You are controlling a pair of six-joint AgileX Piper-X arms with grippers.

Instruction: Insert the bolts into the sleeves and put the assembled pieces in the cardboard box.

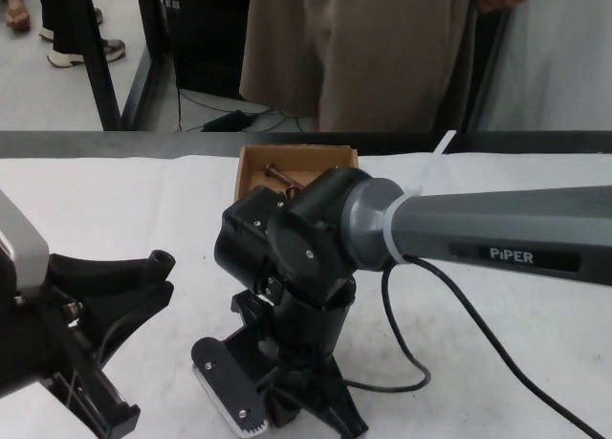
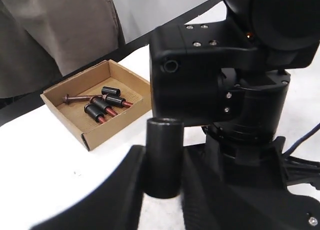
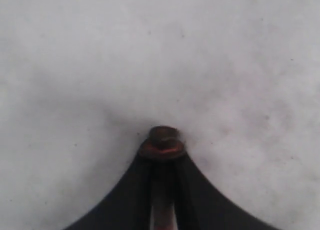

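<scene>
**Sleeve held ready on the left, bolt gripped on the right**

The left hand (image 2: 162, 187) was closed on a black sleeve (image 2: 162, 157), holding it upright with its open mouth up and clear of the fingers, probably so a bolt could drop in from above. Behind, at the far edge of the white bench (image 1: 115, 200), the cardboard box (image 2: 95, 135) sat within reach of both arms and already held several finished pieces (image 2: 102, 107). The right arm (image 1: 316, 257) stood just beside the sleeve, bent down over the bench. Its hand (image 3: 162, 160) was pinched narrow on a reddish bolt (image 3: 162, 140), with the shank between the fingers and the head poking out sideways from them. With the bolt held that way, it looked as if it had to be turned before it could meet the sleeve.
</scene>
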